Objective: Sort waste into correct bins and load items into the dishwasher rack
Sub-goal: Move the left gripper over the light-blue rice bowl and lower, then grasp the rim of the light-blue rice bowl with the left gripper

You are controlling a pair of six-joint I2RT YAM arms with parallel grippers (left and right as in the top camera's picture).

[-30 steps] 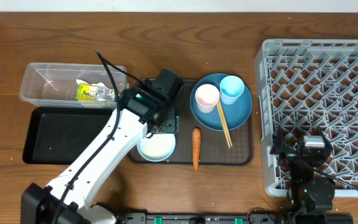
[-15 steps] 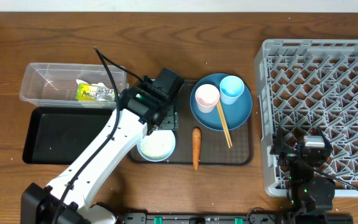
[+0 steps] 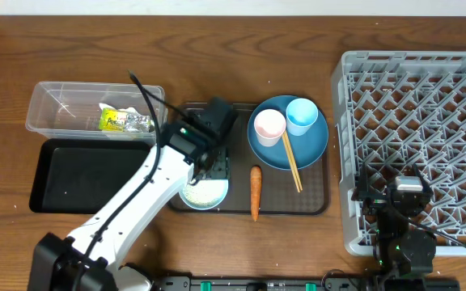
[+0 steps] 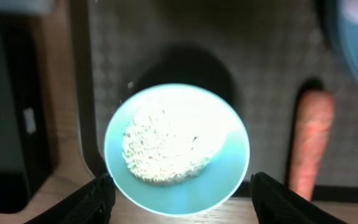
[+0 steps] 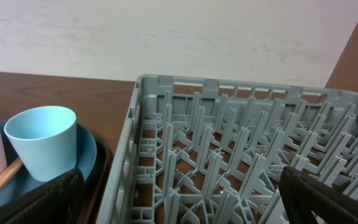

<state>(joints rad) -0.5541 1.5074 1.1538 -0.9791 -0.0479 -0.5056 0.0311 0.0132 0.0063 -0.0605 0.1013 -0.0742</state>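
Left gripper is down over the small light-blue bowl now. A second ago it sat a little higher over the bowl, and it has come down until the bowl fills my wrist view. The jaws have drawn in a little on the way but stand wide, one finger either side of the bowl's near rim. I can't tell whether either pad touches the rim, and nothing is held.

The rice is heaped in the bowl, slightly left of centre. The carrot lies on the tray just to the right, apart from the bowl. Neither has moved.

My read is that I'm lining up on the bowl, and the rice must be tipped into a bin before the bowl can go in the dishwasher rack. The black tray lies just left of the serving tray, so the carry looks short.

The crumpled wrapper is already in the clear tub. The blue plate carries the pinkish-white cup, the light-blue cup and the chopsticks, all untouched, and nothing is in the rack yet.

Right gripper stays parked, fingers spread wide, at the rack's near corner.
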